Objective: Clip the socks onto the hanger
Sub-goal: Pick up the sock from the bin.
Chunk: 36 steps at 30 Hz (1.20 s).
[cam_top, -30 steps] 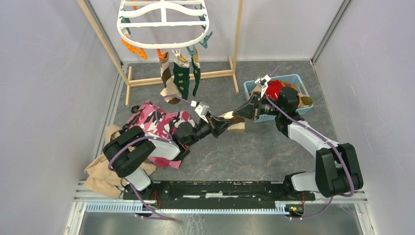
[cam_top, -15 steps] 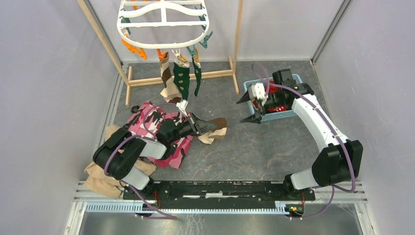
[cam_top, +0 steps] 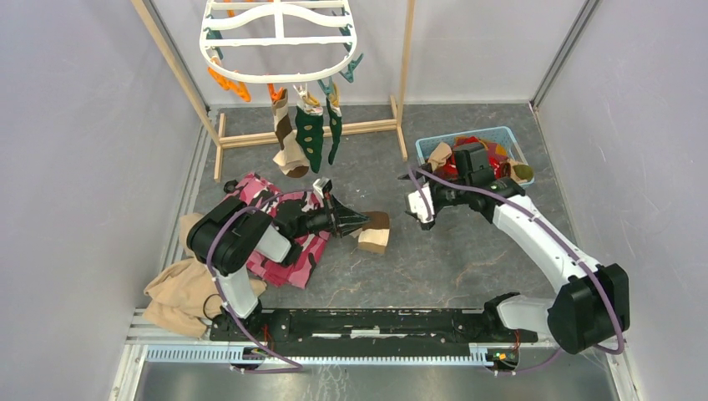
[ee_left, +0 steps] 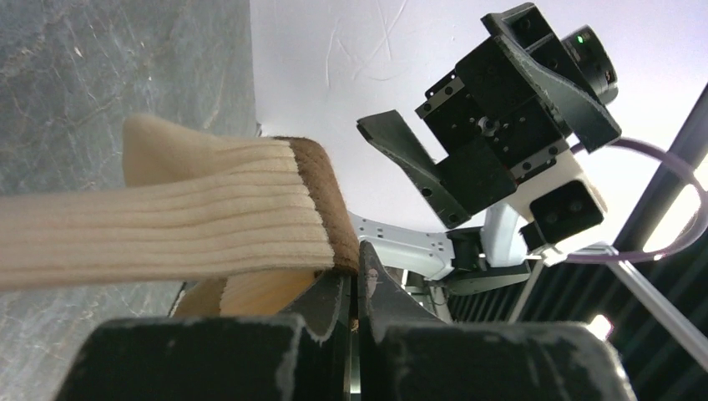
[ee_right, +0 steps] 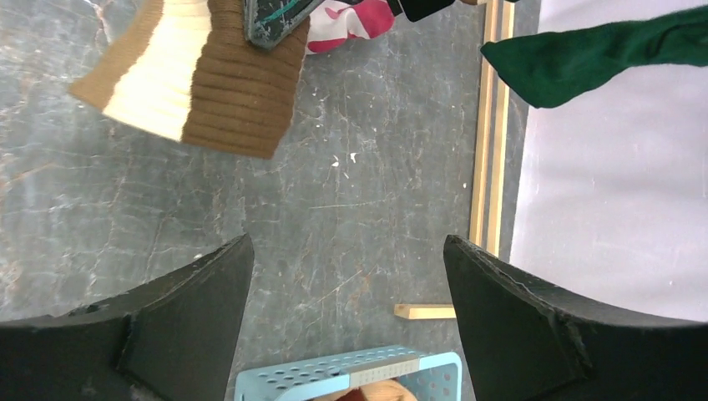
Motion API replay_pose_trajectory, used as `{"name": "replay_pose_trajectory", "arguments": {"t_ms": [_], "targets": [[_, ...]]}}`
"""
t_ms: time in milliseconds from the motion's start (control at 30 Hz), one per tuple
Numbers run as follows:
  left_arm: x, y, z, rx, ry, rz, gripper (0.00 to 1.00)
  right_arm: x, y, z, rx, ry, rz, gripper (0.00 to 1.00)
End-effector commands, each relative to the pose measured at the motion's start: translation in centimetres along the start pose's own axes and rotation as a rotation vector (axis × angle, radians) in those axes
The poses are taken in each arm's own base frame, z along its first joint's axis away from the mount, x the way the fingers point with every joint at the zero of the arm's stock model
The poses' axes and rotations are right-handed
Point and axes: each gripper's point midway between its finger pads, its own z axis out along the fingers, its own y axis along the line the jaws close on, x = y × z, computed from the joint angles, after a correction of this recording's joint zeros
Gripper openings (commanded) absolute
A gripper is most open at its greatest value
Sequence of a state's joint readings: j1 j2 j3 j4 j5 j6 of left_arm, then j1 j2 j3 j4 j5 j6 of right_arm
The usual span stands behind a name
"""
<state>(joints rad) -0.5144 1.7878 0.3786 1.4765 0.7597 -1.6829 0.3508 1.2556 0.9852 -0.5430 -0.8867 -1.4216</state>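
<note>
A cream ribbed sock (cam_top: 373, 233) with a brown cuff hangs from my left gripper (cam_top: 359, 221), which is shut on it above the table's middle. In the left wrist view the jaws (ee_left: 357, 280) pinch the brown cuff (ee_left: 321, 196), and the sock (ee_left: 159, 230) runs off to the left. My right gripper (cam_top: 417, 199) stands open to the sock's right, apart from it, with nothing between its fingers (ee_right: 346, 244); the sock (ee_right: 196, 79) shows ahead of them. The white hanger (cam_top: 280, 42) hangs at the back, with three socks (cam_top: 309, 134) clipped to its front edge.
A light blue basket (cam_top: 504, 132) with several more socks stands at the back right, just behind my right wrist (ee_right: 351, 374). A pink camouflage garment (cam_top: 271, 219) and a tan cloth (cam_top: 177, 288) lie at the left. The wooden stand's base (cam_top: 367, 127) crosses the back.
My right gripper has let go of the sock, opened wide and turned. The left gripper has carried the sock to the left.
</note>
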Motion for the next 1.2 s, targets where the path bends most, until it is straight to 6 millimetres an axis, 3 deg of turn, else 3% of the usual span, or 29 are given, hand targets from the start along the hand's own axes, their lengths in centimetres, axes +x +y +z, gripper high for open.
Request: {"name": "replay_pose_trajectory", "arguments": {"t_ms": [0, 233, 367, 567, 767, 900, 1000, 1167], "targets": [[1.7, -6.0, -0.3, 0.209, 0.104, 0.119, 0.02, 1.5, -2.2, 1.5, 0.103, 0.102, -0.036, 0.9], [2.1, -7.6, -0.3, 0.241, 0.129, 0.135, 0.02, 0.8, 0.8, 3.4, 0.053, 0.04, -0.028, 0.9], [2.0, -8.1, -0.2, 0.251, 0.137, 0.136, 0.02, -1.7, 0.9, 4.1, 0.033, -0.064, 0.006, 0.9], [2.2, -9.2, -0.2, 0.274, 0.145, 0.149, 0.02, -3.6, 0.7, 4.6, 0.024, -0.125, 0.061, 0.9], [1.8, -8.3, 0.1, 0.255, 0.138, 0.132, 0.02, -7.1, 0.2, 3.7, -0.015, -0.241, 0.119, 0.9], [1.5, -8.1, 0.2, 0.253, 0.131, 0.128, 0.02, -7.8, -0.1, 3.5, -0.012, -0.268, 0.155, 0.89], [1.3, -8.1, 0.3, 0.255, 0.126, 0.128, 0.02, -7.8, -0.2, 3.6, -0.011, -0.269, 0.176, 0.85], [1.1, -7.8, 0.5, 0.25, 0.116, 0.121, 0.02, -8.0, 0.4, 3.8, -0.034, -0.293, 0.19, 0.7]]}}
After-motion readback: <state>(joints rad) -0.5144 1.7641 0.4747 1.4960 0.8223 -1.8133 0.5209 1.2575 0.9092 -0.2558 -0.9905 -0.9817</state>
